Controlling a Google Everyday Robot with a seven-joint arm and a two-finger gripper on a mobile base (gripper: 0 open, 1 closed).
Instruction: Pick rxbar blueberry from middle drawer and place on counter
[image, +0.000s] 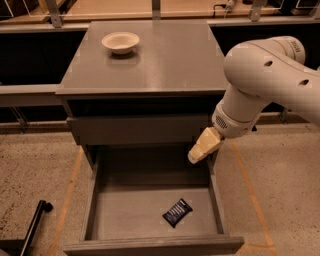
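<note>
Rxbar (177, 212) lies flat on the drawer (125, 215) floor, right of centre and toward the near front, turned at a slant. Bare floor surrounds it, and it touches no wall. The drawer is pulled well out from the cabinet, and its low side walls and near front rim stand around the Rxbar.

The gripper (192, 157) hangs above the drawer's far right corner, just in front of the closed drawer front (137, 129) above and close to the right wall. It points down and to the left and is well apart from the Rxbar. Whether it is open or closed cannot be told, and it holds nothing. The bulky white arm (260, 75) reaches in from the right and covers the cabinet's right edge.

On the counter (165, 60) a cream bowl (120, 42) sits at the far left. A black rod (35, 220) lies on the speckled floor (35, 165), near left of the cabinet.
</note>
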